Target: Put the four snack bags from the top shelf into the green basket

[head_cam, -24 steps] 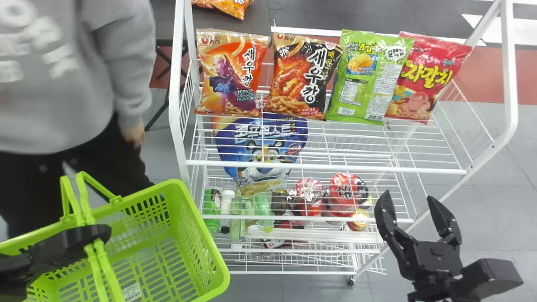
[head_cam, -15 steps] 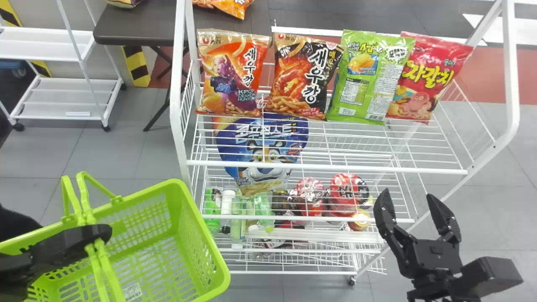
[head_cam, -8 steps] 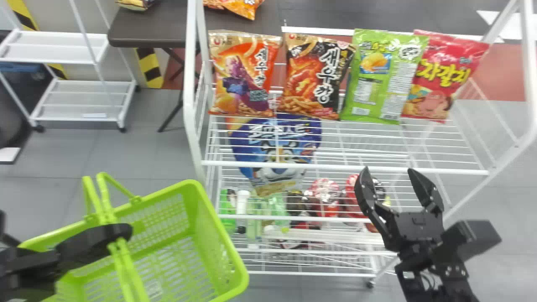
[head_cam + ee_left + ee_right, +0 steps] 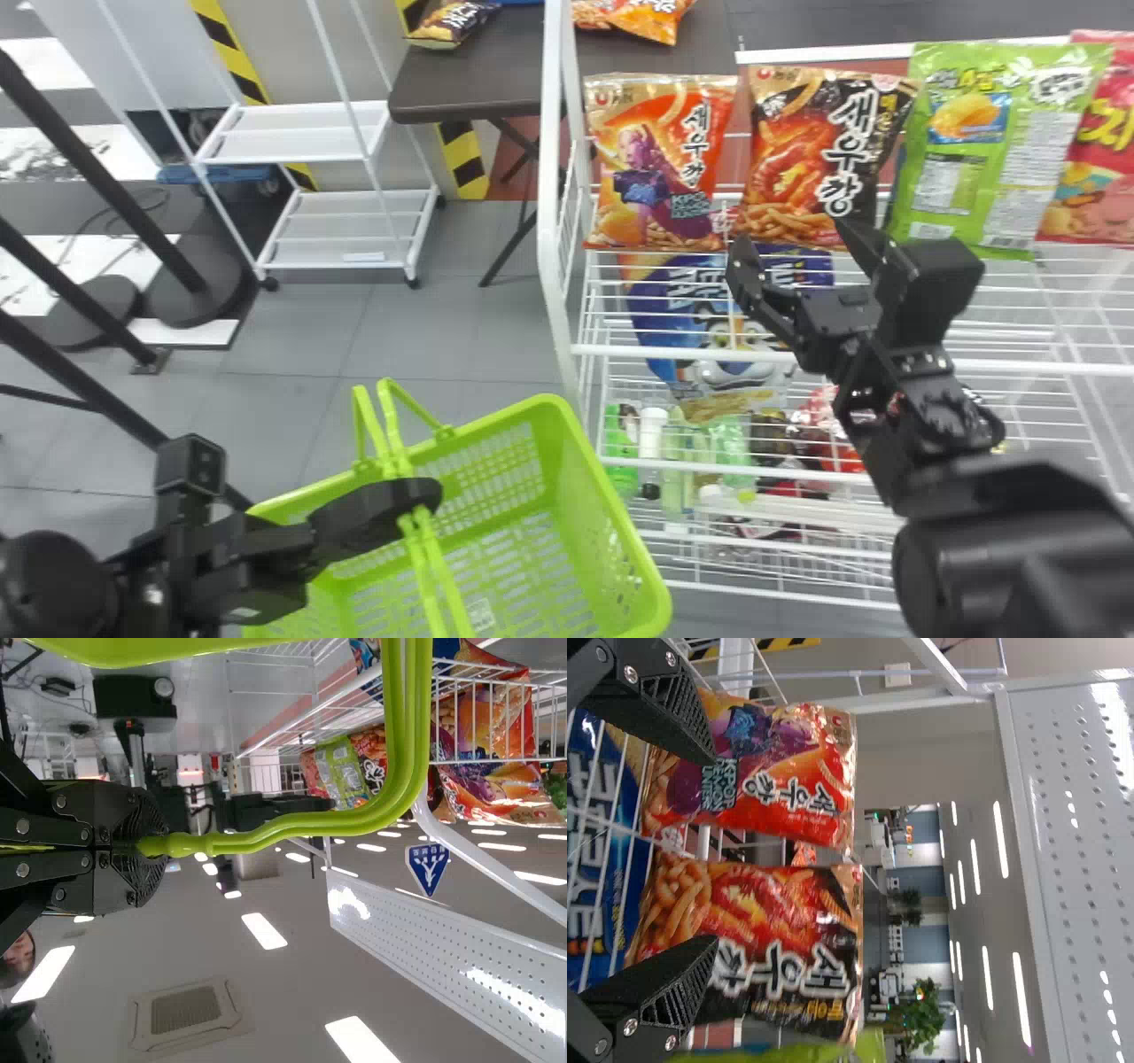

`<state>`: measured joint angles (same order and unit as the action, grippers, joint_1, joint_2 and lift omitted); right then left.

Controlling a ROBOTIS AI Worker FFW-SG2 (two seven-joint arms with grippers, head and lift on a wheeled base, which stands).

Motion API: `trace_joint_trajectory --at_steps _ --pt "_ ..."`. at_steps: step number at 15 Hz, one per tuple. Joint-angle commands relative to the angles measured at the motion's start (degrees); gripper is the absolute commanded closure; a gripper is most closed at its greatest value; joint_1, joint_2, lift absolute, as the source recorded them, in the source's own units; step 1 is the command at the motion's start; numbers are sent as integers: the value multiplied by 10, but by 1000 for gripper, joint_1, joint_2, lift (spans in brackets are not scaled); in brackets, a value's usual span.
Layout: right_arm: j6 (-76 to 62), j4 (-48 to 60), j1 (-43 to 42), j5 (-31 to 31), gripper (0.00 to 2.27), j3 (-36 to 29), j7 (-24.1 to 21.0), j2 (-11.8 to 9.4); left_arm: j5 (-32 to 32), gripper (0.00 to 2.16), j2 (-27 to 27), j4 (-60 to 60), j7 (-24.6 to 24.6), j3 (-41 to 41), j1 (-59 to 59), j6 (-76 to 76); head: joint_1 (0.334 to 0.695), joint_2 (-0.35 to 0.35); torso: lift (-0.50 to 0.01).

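Observation:
On the top shelf stand four snack bags: an orange one point(image 4: 660, 164), a black-and-orange one point(image 4: 819, 155), a green one point(image 4: 992, 146) and a red one point(image 4: 1099, 159) at the right edge. My right gripper point(image 4: 793, 252) is open in front of the shelf, low by the two left bags. In the right wrist view this gripper point(image 4: 716, 850) has its fingers apart before the orange bag point(image 4: 775, 771) and the black one point(image 4: 762, 930). My left gripper point(image 4: 425, 505) is shut on the handles of the green basket point(image 4: 611, 514), as the left wrist view shows at the gripper point(image 4: 146, 847).
Below the top shelf are a blue bag point(image 4: 682, 310), bottles point(image 4: 651, 443) and red packages. The white rack's left post point(image 4: 551, 177) rises between the bags and the floor beside it. A dark table point(image 4: 505, 80) and a white cart point(image 4: 341, 230) stand behind.
The head view has turned left, shifting rack and basket rightward in it. My right arm has moved up and left from the lower right to the two left bags. The person at the left has gone from view.

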<state>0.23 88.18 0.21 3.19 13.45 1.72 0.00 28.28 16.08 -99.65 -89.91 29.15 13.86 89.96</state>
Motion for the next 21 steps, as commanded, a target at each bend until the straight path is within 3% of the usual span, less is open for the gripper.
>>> trace_joint_trajectory --at_steps 1,5,10,17,21 --pt "22 -64 -71 8 113 31 0 1 1 2145 0 1 -7 1 5 1 695 210 0" --pt "27 -175 -169 15 120 52 4 1 1 2145 -2 3 -7 1 8 1 695 237 0" --pt "47 -278 -242 103 124 67 77 1 1 2145 -3 4 -7 1 10 1 695 248 0" --pt "-6 -419 -328 110 124 83 122 1 2 2145 -3 4 -7 -2 10 1 695 259 0" --pt "38 -458 -369 132 407 75 173 1 5 2145 -3 4 -7 -3 10 1 695 248 0"
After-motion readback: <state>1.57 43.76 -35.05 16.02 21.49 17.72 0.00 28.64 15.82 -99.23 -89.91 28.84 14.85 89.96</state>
